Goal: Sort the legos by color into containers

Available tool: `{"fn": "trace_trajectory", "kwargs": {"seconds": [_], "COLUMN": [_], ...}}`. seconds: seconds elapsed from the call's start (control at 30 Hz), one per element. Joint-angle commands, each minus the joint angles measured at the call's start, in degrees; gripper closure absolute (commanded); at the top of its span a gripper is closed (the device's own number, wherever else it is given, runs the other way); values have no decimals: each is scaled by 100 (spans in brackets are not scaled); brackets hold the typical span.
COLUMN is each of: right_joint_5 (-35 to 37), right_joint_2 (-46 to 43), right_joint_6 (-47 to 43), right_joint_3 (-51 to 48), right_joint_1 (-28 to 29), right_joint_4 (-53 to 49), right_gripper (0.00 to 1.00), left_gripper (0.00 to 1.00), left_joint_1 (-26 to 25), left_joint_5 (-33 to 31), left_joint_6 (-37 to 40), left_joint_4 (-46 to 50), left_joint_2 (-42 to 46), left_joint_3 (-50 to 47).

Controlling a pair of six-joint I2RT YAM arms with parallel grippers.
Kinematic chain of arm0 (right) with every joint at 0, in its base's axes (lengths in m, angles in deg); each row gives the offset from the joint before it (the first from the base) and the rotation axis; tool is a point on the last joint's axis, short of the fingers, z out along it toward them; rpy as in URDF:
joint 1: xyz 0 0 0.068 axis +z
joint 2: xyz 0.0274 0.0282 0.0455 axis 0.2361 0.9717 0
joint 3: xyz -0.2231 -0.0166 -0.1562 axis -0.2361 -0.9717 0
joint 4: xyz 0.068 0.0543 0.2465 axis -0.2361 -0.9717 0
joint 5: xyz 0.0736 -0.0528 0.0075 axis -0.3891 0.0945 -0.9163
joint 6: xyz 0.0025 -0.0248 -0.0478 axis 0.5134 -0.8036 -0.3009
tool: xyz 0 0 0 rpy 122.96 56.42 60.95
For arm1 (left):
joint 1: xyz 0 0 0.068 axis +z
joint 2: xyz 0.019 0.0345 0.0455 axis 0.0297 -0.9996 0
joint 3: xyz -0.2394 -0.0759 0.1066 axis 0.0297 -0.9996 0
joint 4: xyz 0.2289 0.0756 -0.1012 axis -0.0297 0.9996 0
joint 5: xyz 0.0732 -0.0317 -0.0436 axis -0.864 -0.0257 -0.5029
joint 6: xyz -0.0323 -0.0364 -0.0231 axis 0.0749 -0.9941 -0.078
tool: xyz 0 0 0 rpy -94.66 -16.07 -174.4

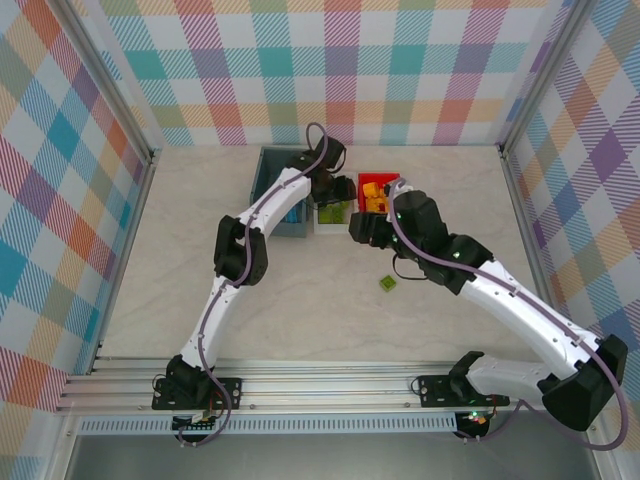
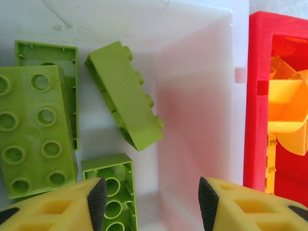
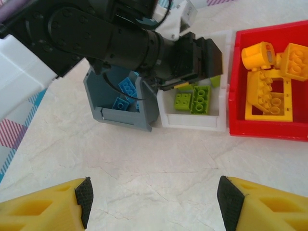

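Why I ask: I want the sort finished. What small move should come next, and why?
Probably swing the right gripper to the green lego lying on the table and lower over it. That brick is unsorted and lies near that gripper, whose jaws stand open and empty. The left gripper hangs open over the white bin holding other green legos.

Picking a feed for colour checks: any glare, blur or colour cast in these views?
Left wrist: lime bricks sharp, but the white bin is washed out and tinted pink beside the red bin. Right wrist: evenly lit, brick colours clear, the left arm a dark mass. Top external: soft even light, no glare; the loose green brick is tiny.
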Motion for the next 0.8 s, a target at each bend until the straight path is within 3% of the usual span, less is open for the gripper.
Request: {"fn": "trace_trajectory", "kwargs": {"seconds": [0.0, 0.13, 0.23, 0.5, 0.77], "right_joint_5": [318, 319, 157, -391, -709], "right_joint_2": [-182, 15, 341, 1329, 2119], "right_joint_6": [347, 833, 890, 1233, 2840], "right_joint_3": [-211, -558, -784, -969, -775], "right_joint_1": [-86, -289, -390, -619, -1033], "right_joint_4": [-403, -964, -1339, -1773, -1473], "right_gripper": [31, 35, 35, 26, 26], "left_gripper": [52, 60, 61, 54, 44], "left_joint_1": [2, -158, -324, -1131, -2589], "left_joint_5": [77, -104, -345, -794, -1142], "left_joint_6": [-33, -49, -112, -239, 221], "left_joint_4": [32, -32, -228, -1540, -3015], "left_joint_2": [749, 1408, 2168, 4858, 7358], "left_joint_3": [160, -174, -868, -4401, -7969]}}
